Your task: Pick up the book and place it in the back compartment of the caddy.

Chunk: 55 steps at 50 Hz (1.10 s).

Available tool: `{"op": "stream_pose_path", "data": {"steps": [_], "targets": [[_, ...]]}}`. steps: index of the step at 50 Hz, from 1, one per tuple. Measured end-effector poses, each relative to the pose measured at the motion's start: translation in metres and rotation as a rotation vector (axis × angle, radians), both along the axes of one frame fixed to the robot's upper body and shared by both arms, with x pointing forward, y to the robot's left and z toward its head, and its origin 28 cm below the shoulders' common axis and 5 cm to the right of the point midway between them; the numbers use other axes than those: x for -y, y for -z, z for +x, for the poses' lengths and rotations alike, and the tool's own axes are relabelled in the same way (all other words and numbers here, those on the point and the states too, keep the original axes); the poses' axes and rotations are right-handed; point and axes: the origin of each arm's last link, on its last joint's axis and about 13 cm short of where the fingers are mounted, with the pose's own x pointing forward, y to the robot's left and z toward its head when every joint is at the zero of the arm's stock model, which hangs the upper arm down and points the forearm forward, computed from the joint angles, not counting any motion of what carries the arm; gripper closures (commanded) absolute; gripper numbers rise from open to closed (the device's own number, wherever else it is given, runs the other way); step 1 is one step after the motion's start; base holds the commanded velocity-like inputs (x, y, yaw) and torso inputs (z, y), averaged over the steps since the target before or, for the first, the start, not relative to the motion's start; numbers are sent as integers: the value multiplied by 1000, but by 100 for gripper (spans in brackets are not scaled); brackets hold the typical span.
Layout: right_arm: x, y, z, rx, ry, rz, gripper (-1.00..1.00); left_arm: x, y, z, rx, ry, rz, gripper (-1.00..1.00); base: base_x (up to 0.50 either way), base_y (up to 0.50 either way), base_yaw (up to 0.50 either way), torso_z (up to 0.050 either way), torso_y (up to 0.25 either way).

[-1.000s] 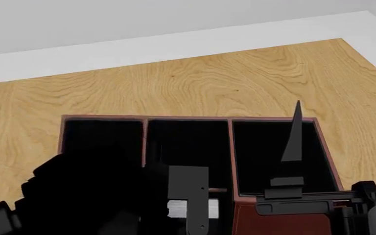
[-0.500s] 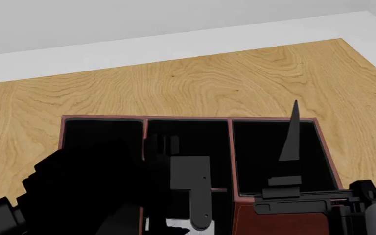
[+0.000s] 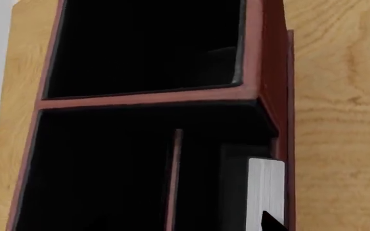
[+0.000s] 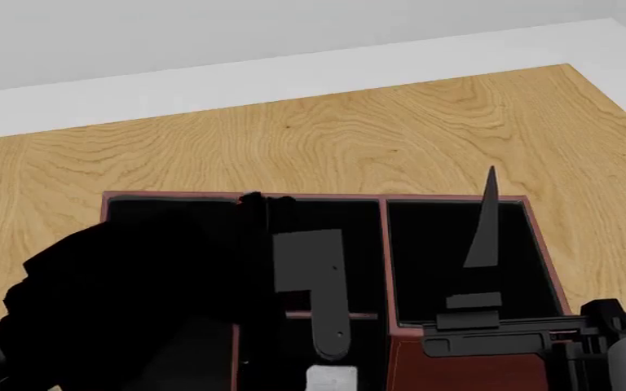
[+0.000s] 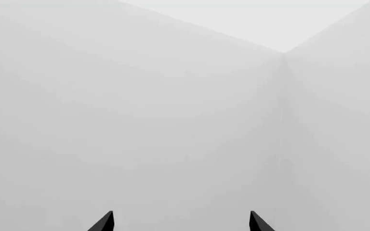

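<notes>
The caddy (image 4: 455, 368) has thin dark-red walls and black cells; it also fills the left wrist view (image 3: 140, 98). The book (image 3: 265, 187) stands on edge in a narrow cell against the caddy's outer wall, its pale striped page edges showing. In the head view only a white bit of the book (image 4: 332, 379) shows at the bottom edge, in front of the cross divider. My left gripper (image 4: 329, 349) hangs over the caddy's middle. One dark fingertip (image 3: 273, 222) overlaps the page edges and stands wide of centre. My right gripper (image 4: 574, 163) points upward, open and empty, at the caddy's right end; its view (image 5: 181, 222) shows only blank wall.
The caddy sits on a light wooden table (image 4: 346, 138) with a white wall (image 4: 182, 41) behind. My black left arm (image 4: 128, 309) hides the caddy's left cells. The right arm's housing (image 4: 509, 338) lies across the caddy's front right corner.
My left arm and its grey gripper housing have moved toward the back of the caddy. The book's white edge has not followed; it now shows lower, below the finger. The right arm is still.
</notes>
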Motion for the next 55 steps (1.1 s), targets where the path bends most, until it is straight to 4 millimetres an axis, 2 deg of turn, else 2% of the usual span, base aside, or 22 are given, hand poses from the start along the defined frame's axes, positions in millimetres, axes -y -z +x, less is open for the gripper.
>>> {"op": "stream_pose_path", "data": {"steps": [27, 55], "targets": [[0, 0, -1, 7, -5, 3, -100, -9, -15, -18, 112, -33, -232, -100, 0, 0, 0, 0, 0], [-2, -2, -1, 9, -12, 2, -100, -18, -11, -29, 224, -116, -496, -100, 0, 0, 0, 0, 0]]}}
